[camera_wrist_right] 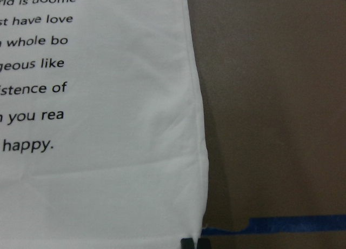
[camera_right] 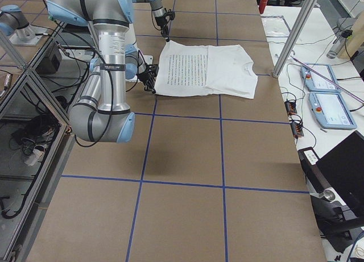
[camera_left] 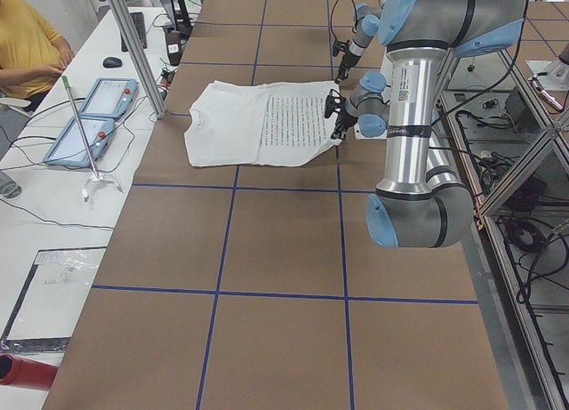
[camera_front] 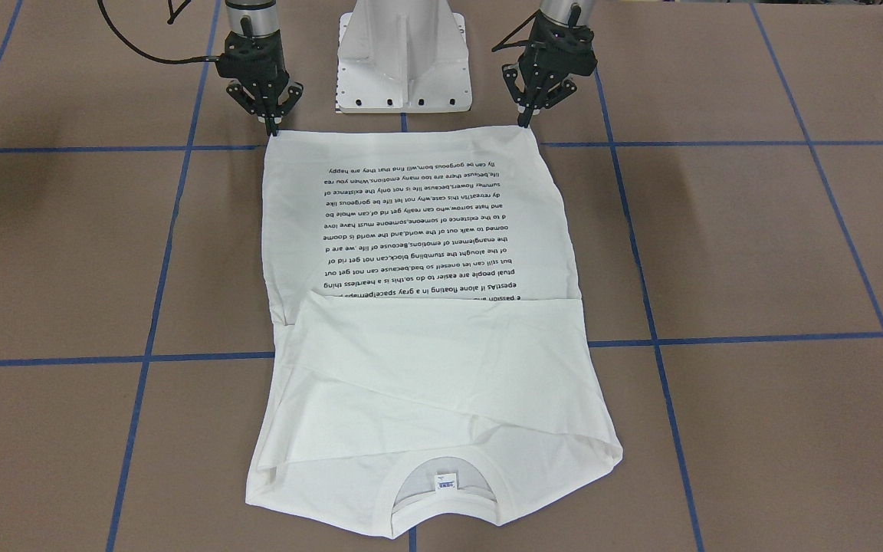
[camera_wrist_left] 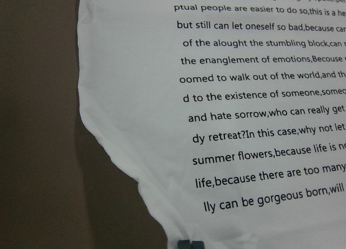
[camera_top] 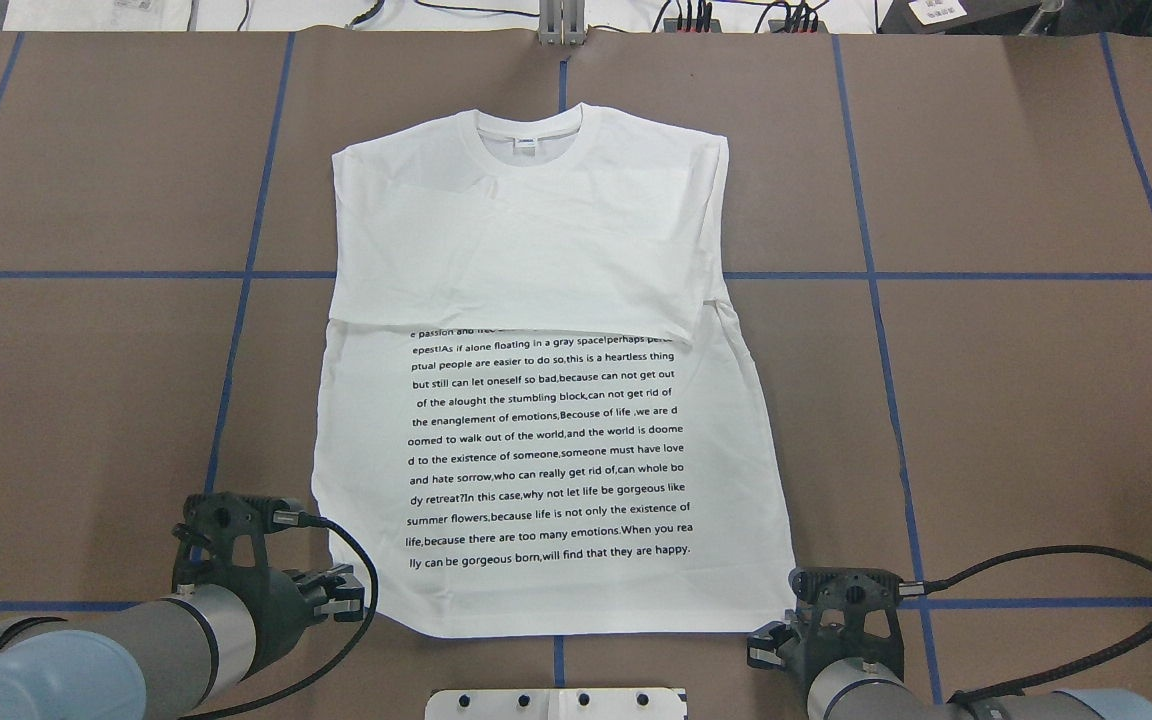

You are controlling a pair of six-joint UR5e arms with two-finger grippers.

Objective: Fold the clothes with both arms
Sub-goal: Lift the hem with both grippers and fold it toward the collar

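We see the shirt (camera_top: pixel 746 480) lying flat on the table (camera_top: pixel 1016 400), its collar (camera_top: pixel 530 125) at the end far from the robot and its hem (camera_top: pixel 576 625) nearest the base (camera_front: pixel 402 61). The folded-in sleeves (camera_top: pixel 536 270) lie across the chest, over the top lines of the print (camera_top: pixel 546 450). The label (camera_front: pixel 446 483) sits inside the collar. The left gripper (camera_front: pixel 526 121) meets the hem's left corner, the right gripper (camera_front: pixel 271 127) its right corner. The base stands between them, just behind the hem.
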